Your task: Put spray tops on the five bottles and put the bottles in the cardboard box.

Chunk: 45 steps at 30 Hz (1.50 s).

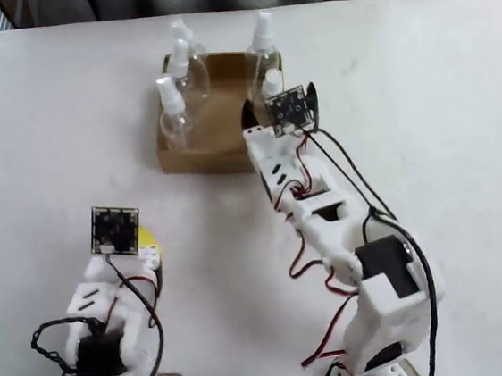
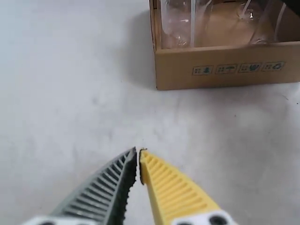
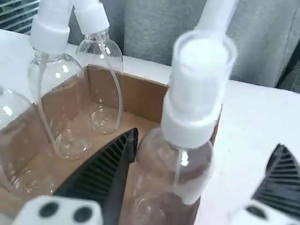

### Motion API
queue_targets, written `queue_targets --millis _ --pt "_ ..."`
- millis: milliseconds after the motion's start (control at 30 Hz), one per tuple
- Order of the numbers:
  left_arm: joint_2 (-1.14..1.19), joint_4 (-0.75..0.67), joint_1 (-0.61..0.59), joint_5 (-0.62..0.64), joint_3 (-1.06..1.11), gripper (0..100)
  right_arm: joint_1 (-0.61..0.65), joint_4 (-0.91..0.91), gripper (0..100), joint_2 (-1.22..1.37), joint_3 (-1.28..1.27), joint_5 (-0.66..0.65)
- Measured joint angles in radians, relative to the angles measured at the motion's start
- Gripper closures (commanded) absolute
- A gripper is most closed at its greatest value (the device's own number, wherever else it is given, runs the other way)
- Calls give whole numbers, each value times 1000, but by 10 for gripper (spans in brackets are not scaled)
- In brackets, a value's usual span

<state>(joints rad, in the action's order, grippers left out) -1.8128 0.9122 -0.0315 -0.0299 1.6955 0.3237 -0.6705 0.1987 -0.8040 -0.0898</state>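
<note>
The cardboard box (image 1: 229, 150) stands at the table's far middle, and several clear bottles with white spray tops stand upright in it. One of them (image 1: 271, 82) is in the box's near right corner. My right gripper (image 1: 278, 100) is open, its black fingers on either side of this bottle (image 3: 187, 154) without touching it. Two more capped bottles (image 3: 56, 93) stand behind in the right wrist view. My left gripper (image 2: 139, 153) is shut with nothing in it, low over the table in front of the box (image 2: 225, 68). In the high view it (image 1: 145, 244) sits at the near left.
Bare white table lies around the box (image 3: 140, 96) on all sides. A grey curtain hangs beyond the table's far edge. The right arm's cables (image 1: 359, 186) trail back over the table to its base.
</note>
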Motion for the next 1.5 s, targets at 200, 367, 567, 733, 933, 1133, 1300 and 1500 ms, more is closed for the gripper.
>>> queue_targets --millis 200,367,567,733,933,1133,1300,1500 --pt "0 0 0 0 0 980 0 0 628 -129 -64 43" --pt "0 0 0 0 0 980 0 0 628 -230 -100 55" --pt "0 0 0 0 0 980 0 0 629 -385 -195 55" --pt "0 0 0 0 0 980 0 44 699 -559 -261 55" --pt "0 0 0 0 0 980 0 203 952 -809 -330 55" --pt "0 0 0 0 0 980 -5 407 948 -1057 -388 55" --pt "0 0 0 0 0 980 -57 563 984 -1266 -479 55" --pt "0 0 0 0 0 980 -123 740 982 -1550 -601 55"
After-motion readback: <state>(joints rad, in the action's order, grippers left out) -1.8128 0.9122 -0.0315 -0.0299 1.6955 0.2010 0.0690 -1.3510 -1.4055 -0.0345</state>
